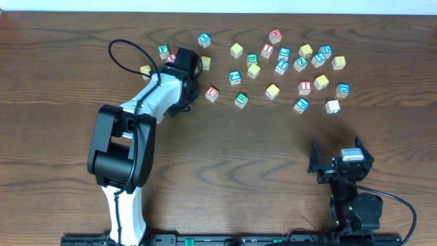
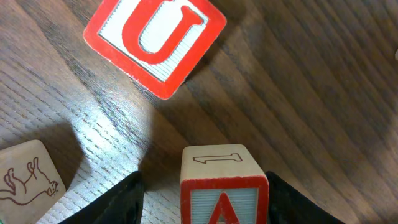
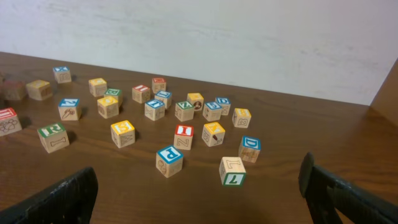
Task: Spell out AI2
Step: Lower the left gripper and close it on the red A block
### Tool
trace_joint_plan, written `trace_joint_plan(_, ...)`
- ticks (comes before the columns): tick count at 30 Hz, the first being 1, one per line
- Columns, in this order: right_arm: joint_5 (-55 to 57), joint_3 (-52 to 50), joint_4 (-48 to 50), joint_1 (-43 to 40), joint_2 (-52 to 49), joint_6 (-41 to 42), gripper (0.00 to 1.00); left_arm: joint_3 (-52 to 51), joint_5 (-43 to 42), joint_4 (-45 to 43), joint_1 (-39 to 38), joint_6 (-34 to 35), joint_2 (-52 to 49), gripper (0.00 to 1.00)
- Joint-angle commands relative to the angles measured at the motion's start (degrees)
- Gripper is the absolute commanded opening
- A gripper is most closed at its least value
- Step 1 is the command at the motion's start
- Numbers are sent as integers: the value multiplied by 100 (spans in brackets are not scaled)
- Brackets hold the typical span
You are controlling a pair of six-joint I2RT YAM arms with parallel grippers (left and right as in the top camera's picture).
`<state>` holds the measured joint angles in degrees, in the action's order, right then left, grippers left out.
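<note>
Dark wooden tabletop [image 1: 239, 171], letter blocks scattered across its far half, and we're on the very first letter. The left arm is stretched out to the far-left cluster, and the wrist view shows why: the left hand [image 2: 205, 202] is down over the A block [image 2: 224, 186], one finger each side. There's a clear gap on one side, so it's spread around the block, not squeezing. The A block sits on the wood, red-bordered A facing the camera. A red U block [image 2: 155, 40] lies just beyond it and a block with an animal drawing [image 2: 28, 177] off to one side, both apart from it. The right hand [image 1: 339, 162] sits near its base, fingers wide, holding nothing. By my reading, the step is the grasp of the A. The next move calls for closing squarely on the side faces, then lifting straight up so the U block isn't nudged. A red I block [image 1: 305, 87] waits in the right-hand group; the 2 I can't pick out.
</note>
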<state>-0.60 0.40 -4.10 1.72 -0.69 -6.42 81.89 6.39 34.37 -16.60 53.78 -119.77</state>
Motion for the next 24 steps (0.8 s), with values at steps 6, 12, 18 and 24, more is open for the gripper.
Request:
trace_joint_plan(6, 20, -7, -33, -28, 37, 83, 99, -52, 116, -129, 26, -271, -35, 60)
trace_joint_plan(12, 20, -7, -33, -28, 37, 81, 99, -52, 116, -216, 26, -317, -35, 60)
trace_joint_plan(18, 20, -7, -33, -28, 37, 81, 99, -52, 116, -240, 31, -426, -35, 51)
trace_joint_plan(24, 20, -7, -33, -28, 37, 81, 99, -52, 116, -238, 46, -424, -35, 45)
